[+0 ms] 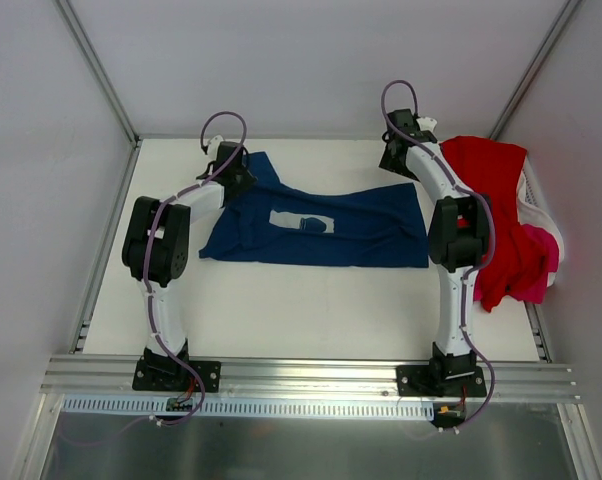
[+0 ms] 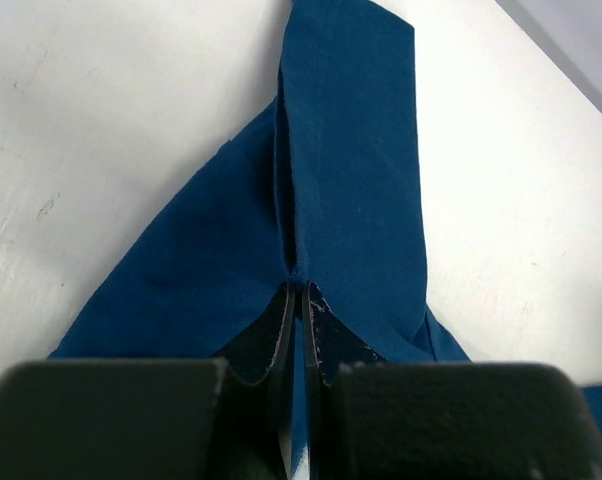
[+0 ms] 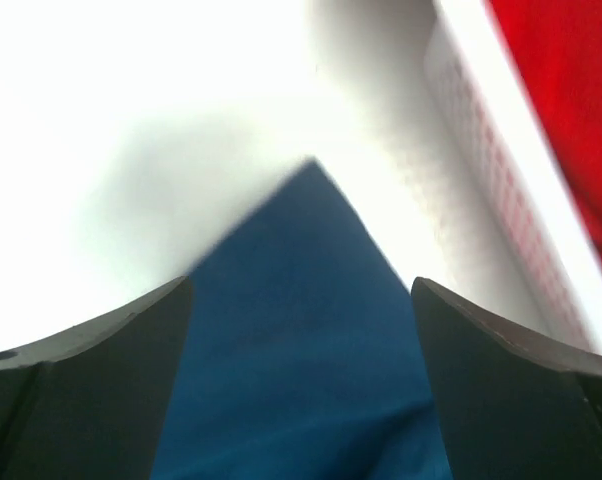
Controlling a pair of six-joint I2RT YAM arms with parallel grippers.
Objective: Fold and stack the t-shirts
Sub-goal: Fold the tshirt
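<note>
Navy tee (image 1: 361, 235): lies flat across the middle of the table, chest print up. One far corner is gripped and the other is not, so a lift now would likely drag it askew and rumple it.
Left gripper (image 2: 301, 295): fingers pressed together on a ridge of navy cloth at the tee's far left corner. The pinch looks thin and may slip under tension.
Right gripper (image 3: 301, 290): fingers spread wide over the tee's far right corner, which shows between them. The view is blurred, so I cannot tell if they touch it. Closing too high would catch nothing.
Table (image 1: 281, 310): bare white surface in front of the tee, leaving room for a fold toward the arms.
Red tee (image 1: 491, 175): draped over the basket and hanging onto the table just beside the right arm. It could snag the arm on a sweep.
Basket (image 1: 541, 208): white plastic, at the right edge, near the navy corner. Its wall crowds the right gripper's approach.
Pink tee (image 1: 541, 270): partly under the red one, hanging at the basket's near side.
Chest print (image 1: 303, 222): pale square, nothing lying on it.
</note>
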